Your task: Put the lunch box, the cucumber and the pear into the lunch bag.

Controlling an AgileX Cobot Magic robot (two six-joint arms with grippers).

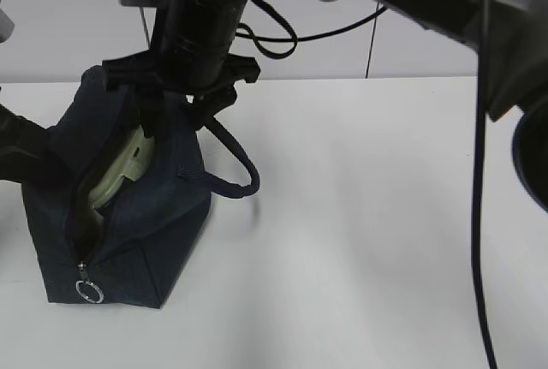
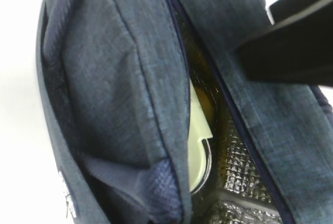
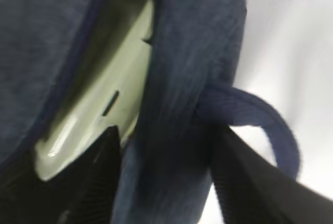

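The navy lunch bag (image 1: pixel 154 223) stands at the left of the table with its zipper open. The lunch box (image 1: pixel 128 163) lies tilted inside it, its sage-green lid showing through the opening. The lid also shows in the left wrist view (image 2: pixel 200 151) and in the right wrist view (image 3: pixel 99 109). My right gripper (image 1: pixel 178 112) is at the bag's top. It (image 3: pixel 166 182) is open and straddles the bag's right wall, with one finger inside by the lid and one outside. My left arm (image 1: pixel 17 151) is against the bag's left side, its fingers hidden by fabric (image 2: pixel 119 78). The cucumber is out of view, but a bit of the pear shows inside the bag.
The bag's loop handle (image 1: pixel 240 168) hangs out to the right over the white table (image 1: pixel 368 215). The zipper's ring pull (image 1: pixel 89 290) hangs at the bag's near bottom corner. Silvery lining (image 2: pixel 239 182) shows inside. A black cable (image 1: pixel 479 215) hangs down at the right.
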